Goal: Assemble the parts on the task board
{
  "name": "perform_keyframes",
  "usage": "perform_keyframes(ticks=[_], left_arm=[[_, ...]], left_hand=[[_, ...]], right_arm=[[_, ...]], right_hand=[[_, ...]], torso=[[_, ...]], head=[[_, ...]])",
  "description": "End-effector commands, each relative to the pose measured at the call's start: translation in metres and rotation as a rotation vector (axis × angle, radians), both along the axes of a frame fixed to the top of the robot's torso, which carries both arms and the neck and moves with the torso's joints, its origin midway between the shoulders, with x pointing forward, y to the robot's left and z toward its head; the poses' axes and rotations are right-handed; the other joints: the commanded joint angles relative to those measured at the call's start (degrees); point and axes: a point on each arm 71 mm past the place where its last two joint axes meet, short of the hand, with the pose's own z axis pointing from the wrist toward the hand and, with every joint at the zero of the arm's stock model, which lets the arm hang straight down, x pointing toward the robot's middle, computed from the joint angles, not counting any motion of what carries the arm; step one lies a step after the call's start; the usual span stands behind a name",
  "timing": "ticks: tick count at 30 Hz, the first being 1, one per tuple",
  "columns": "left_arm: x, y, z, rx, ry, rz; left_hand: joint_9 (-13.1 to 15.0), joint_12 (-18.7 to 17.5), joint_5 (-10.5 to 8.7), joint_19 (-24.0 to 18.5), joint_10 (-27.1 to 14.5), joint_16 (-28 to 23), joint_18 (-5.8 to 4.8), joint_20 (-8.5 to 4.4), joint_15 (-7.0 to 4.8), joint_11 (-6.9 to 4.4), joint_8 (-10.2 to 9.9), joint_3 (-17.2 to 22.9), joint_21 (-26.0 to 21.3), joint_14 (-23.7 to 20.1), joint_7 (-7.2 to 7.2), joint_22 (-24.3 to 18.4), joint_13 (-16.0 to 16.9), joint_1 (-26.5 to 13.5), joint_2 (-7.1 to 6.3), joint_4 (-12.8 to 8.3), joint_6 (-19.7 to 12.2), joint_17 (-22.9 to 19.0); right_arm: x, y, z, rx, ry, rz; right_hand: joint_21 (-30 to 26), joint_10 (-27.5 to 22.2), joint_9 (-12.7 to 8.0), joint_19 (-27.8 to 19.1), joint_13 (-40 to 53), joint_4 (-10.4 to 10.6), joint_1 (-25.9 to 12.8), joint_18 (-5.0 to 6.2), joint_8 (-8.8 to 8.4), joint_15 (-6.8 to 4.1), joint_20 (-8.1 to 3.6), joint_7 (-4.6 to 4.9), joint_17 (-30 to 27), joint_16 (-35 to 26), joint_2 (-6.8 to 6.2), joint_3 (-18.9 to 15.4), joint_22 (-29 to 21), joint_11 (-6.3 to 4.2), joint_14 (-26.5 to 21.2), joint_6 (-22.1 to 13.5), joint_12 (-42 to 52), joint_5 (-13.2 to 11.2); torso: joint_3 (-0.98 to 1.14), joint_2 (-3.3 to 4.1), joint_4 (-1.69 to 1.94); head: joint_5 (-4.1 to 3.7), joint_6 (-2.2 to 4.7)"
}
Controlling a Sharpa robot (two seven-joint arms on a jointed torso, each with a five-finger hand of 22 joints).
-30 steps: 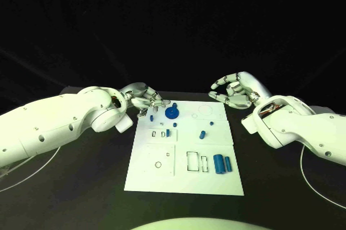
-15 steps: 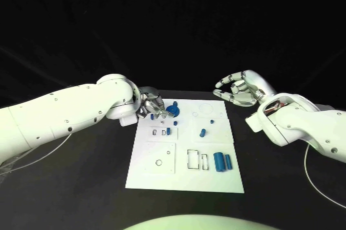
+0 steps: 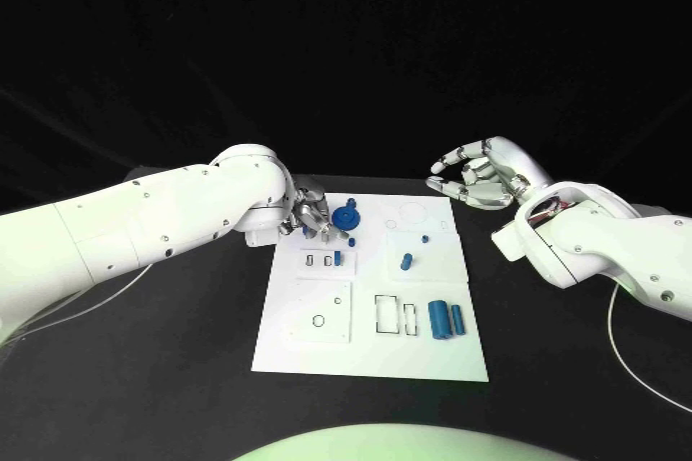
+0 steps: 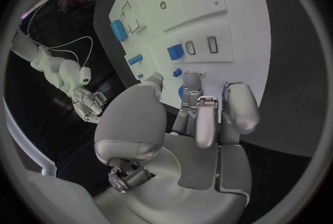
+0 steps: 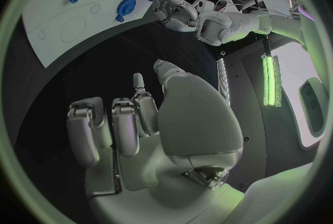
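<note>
I have the left hand point(image 3: 307, 217) over the task board's point(image 3: 368, 356) far left corner, fingers point(image 4: 207, 118) beside the round blue part point(image 3: 346, 219); whether they grip it I cannot tell. It looks light, rigid plastic; I'd pinch its rim. The right hand point(image 3: 480, 176) hovers off-board, empty, fingers loosely apart.
</note>
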Motion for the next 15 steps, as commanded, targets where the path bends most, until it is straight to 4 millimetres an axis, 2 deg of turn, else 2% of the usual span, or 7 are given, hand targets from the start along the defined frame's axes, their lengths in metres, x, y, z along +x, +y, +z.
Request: perform_keyframes(ticks=[1, 5, 15], left_arm=[[-0.001, -0.002, -0.003, 0.046, 0.024, -0.025], [-0.001, -0.006, -0.007, 0.052, 0.040, -0.031], [-0.003, -0.015, -0.013, 0.058, 0.071, -0.051]], left_hand=[[0.1, 0.3, -0.29, 0.5, 0.3, 0.3, -1.19, -0.08, -0.48, -0.09, 0.3, -0.5, 0.4, 5.1, -0.28, 0.2, 0.2, -0.8, 0.02, 0.0, -0.1, 12.2], [0.2, 0.3, -0.29, 0.5, 0.3, 0.4, -1.20, -0.08, -0.48, -0.09, 0.3, -0.5, 0.4, 5.1, -0.29, 0.2, 0.1, -0.8, 0.04, 0.0, -0.1, 12.3], [0.7, 0.6, 0.04, 0.6, 0.4, 0.4, -1.26, -0.11, -0.54, -0.17, 0.7, -0.7, 0.7, 5.1, -0.38, 0.7, 0.4, -0.5, 0.62, 0.0, -0.2, 12.4]], right_arm=[[0.000, 0.002, -0.001, -0.018, 0.007, 0.013], [0.001, 0.002, -0.002, -0.021, 0.007, 0.013], [0.001, 0.003, -0.002, -0.024, 0.008, 0.014]], right_hand=[[-0.3, -0.2, 0.1, 5.7, 6.1, -0.1, -0.4, -0.24, 0.30, -0.49, -0.55, 0.16, 13.0, -0.3, 0.06, -0.1, 14.7, -0.35, 5.5, -0.4, -0.3, 0.3], [-0.4, -0.2, 0.1, 5.7, 6.1, -0.1, -0.4, -0.22, 0.31, -0.49, -0.55, 0.17, 12.9, -0.3, 0.04, -0.1, 14.6, -0.35, 5.5, -0.4, -0.3, 0.2], [-0.3, -0.2, 0.1, 5.7, 6.1, -0.1, -0.4, -0.22, 0.31, -0.48, -0.56, 0.17, 12.9, -0.3, 0.02, -0.1, 14.6, -0.35, 5.5, -0.5, -0.4, 0.2]], torso=[[-0.01, 0.01, 0.06], [-0.04, 0.00, 0.13], [0.01, 0.02, -0.02]], head=[[0.03, -0.18], [-0.01, -0.31], [0.11, -0.46]])
